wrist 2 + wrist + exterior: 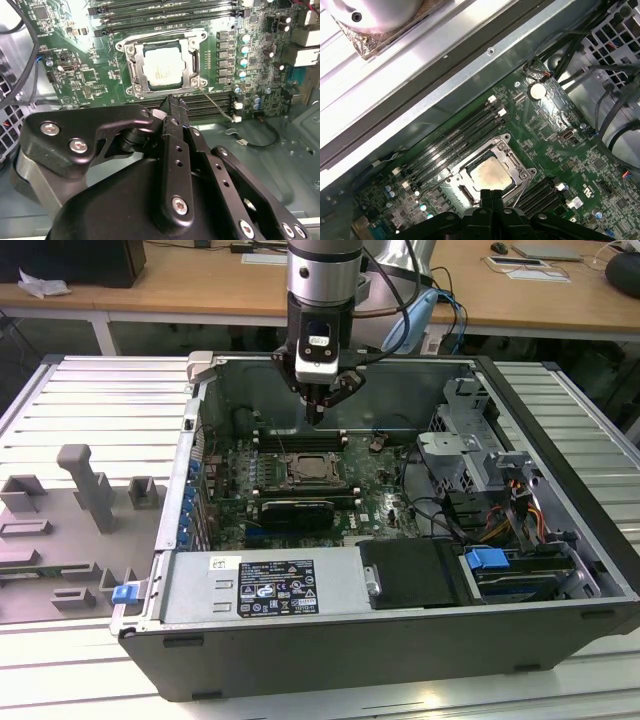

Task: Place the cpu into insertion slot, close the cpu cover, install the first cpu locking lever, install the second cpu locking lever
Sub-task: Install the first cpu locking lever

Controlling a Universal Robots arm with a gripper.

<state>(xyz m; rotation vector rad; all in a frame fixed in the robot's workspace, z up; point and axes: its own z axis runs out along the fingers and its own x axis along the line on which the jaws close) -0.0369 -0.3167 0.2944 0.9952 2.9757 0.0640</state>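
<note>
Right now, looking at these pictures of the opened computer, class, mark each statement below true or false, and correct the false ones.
1. The cpu sits in the insertion slot. True.
2. The gripper holds the cpu. False: its fingers are together, holding nothing, above the board.
3. The cpu cover lies closed around the chip. True.
4. The gripper hangs outside the computer case. False: it hangs over the motherboard inside the case.
5. Long black memory slots lie beside the socket. True.
</note>
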